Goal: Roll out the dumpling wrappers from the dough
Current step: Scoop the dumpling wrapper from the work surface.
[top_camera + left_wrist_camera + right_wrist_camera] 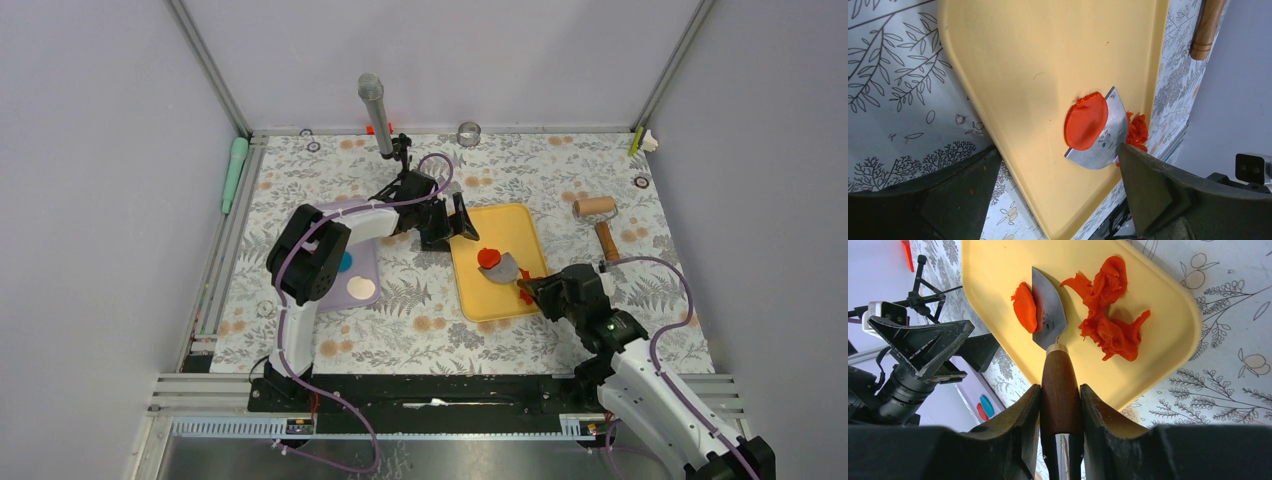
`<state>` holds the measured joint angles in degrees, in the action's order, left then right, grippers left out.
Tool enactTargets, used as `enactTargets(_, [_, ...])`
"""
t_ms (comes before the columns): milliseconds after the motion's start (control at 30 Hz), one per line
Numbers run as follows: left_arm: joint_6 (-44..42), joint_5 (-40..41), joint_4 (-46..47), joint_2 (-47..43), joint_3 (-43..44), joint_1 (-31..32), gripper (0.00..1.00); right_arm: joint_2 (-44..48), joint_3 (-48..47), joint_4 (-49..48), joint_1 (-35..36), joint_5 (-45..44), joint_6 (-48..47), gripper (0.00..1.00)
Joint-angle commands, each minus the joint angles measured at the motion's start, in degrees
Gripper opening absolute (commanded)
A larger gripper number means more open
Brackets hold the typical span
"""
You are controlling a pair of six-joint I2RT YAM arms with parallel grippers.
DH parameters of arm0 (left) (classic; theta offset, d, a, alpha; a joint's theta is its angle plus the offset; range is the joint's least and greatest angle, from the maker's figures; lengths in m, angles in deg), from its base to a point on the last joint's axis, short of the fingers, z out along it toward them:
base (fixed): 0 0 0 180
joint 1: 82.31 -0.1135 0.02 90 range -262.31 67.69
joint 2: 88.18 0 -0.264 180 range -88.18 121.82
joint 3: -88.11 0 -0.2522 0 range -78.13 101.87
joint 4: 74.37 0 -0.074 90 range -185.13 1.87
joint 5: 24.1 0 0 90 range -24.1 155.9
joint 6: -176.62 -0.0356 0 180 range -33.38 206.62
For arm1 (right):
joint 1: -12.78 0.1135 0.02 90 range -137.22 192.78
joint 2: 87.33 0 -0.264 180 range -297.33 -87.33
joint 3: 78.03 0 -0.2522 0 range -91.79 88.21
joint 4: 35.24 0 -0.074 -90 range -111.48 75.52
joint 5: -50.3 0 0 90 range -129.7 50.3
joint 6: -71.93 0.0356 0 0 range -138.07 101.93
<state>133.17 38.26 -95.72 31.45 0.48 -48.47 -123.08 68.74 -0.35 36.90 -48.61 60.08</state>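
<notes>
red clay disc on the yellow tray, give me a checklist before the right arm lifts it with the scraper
1. Grip: right gripper shut on the wooden-handled steel scraper: ok.
2. The blade under the flat red clay disc: only at its rim, not ok.
3. Disc intact: rim looks ruffled, cannot tell.
4. Spare crumpled red clay scraps apart from disc: ok.
5. Idle left gripper open, clear of disc: ok.

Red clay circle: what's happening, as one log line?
right gripper: shut on scraper | blade: touching dumpling wrapper on yellow tray | left gripper: open, empty | red scraps: beside blade
</notes>
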Motion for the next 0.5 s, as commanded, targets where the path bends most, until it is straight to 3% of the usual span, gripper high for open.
enactTargets(0, [-2.41,1.28,-3.98,3.11,-1.79,2.75,0.98,-2.65,1.26,0.36,0.23,-0.34,-2.60,0.00])
enactTargets(200, [-4.35,3.17,-6.32,2.26,-1.09,2.87,0.99,0.08,0.48,4.50,0.23,-2.12,-4.08,0.00])
enactTargets(467, [-7.96,3.33,-8.28,2.81,0.27,3.42,0.99,0.13,4.00,-0.59,0.24,-0.84,-7.35,0.00])
